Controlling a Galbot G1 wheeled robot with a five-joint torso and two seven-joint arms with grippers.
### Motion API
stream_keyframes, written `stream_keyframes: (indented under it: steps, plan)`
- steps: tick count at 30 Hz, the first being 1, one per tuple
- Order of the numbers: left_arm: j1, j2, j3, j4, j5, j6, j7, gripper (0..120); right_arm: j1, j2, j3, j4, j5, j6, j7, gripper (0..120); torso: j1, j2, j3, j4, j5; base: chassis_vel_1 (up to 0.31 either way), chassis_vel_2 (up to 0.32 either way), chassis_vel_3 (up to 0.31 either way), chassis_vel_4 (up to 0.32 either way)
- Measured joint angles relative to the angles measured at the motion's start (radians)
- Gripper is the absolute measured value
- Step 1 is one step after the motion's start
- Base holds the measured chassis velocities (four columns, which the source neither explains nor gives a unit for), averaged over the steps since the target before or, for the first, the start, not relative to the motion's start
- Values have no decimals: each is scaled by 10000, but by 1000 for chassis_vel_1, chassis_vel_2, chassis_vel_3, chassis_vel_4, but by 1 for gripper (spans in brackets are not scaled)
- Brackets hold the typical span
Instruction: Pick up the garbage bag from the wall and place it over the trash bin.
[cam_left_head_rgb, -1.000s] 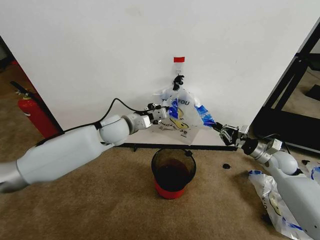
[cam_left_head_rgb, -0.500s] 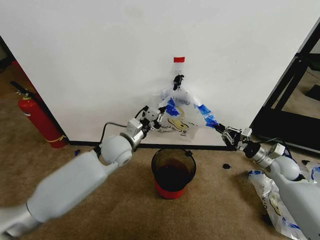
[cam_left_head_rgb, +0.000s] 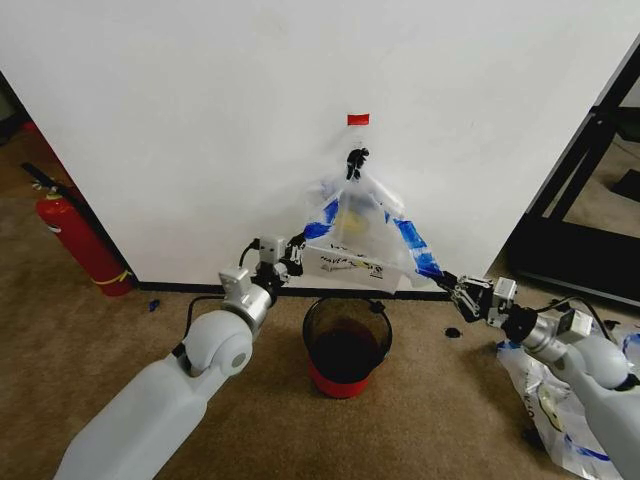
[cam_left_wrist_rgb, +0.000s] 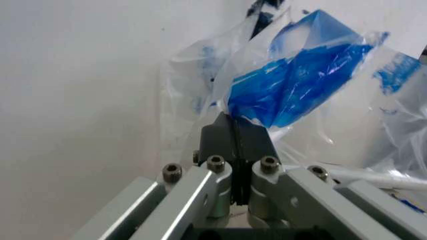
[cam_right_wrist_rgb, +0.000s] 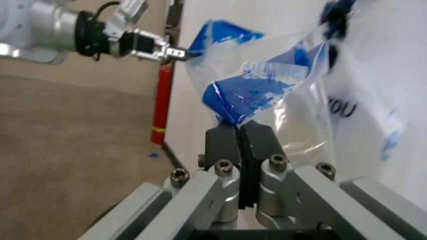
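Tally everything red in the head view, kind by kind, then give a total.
Small red tape marker on the wall: 1
Tall red fire extinguisher by the wall: 1
Red base of the small round dark see-through trash bin: 1
Total: 3

Head view high, facing the wall (cam_left_head_rgb: 180, 120), wrist views close behind claws, sharing the garbage bag (cam_left_head_rgb: 360, 225)

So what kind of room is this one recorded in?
Probably a plain indoor room set up for testing, not a lived-in home: a bare white wall with one hook, brown carpet, and a red fire extinguisher standing by the wall.
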Motion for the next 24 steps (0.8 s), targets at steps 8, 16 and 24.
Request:
stream_keyframes:
  steps: [8,16,24]
  plan:
    - [1333,-12,-667,-657,125,74,-7,0,-807,-39,265,588,-126,29,-188,0,0,0,1,3,-1,0,0,0,0]
    - [2011,-158,-827,-1257,229,-225,29,0,-976,-27,239,1010,-142,327,503,0,0,0,1,3,1,0,0,0,0]
    - [2322,-474,-1138,-1523,164,-352,-67,0,-381,39,106,1028,-260,594,1083,0,1,0,2,2,1,0,0,0,0]
